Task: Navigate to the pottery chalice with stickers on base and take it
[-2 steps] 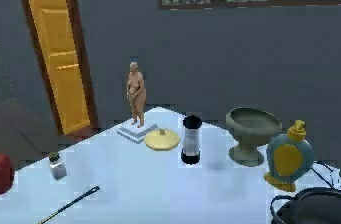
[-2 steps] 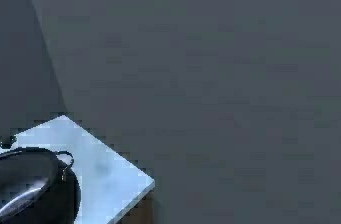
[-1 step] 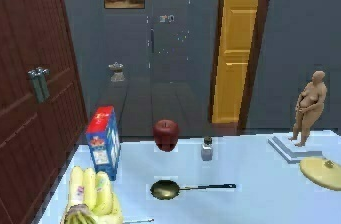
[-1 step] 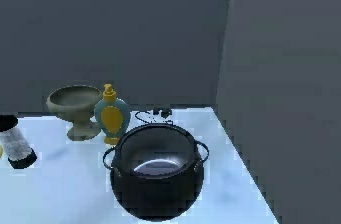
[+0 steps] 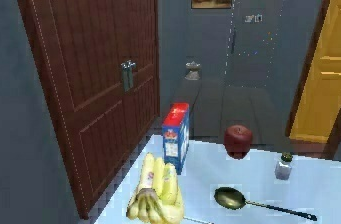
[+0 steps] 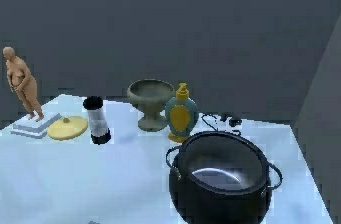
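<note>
Gripper's grip: can't tell. Nearest, a black pot (image 6: 219,178) crowds the near right of the table (image 6: 38,170), bare tabletop to its left. Farther back, the chalice (image 6: 150,100) stands upright just beside a yellow-blue soap dispenser, near the far edge.

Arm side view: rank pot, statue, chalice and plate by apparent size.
Largest: pot, though it stands nearest the camera.
Next: statue and chalice, too alike to rank; one taller, the other wider.
Smallest: plate.

You've got the chalice (image 6: 150,99) upright on the pale table (image 6: 48,172): olive-grey, wide bowl, short stem.
</note>
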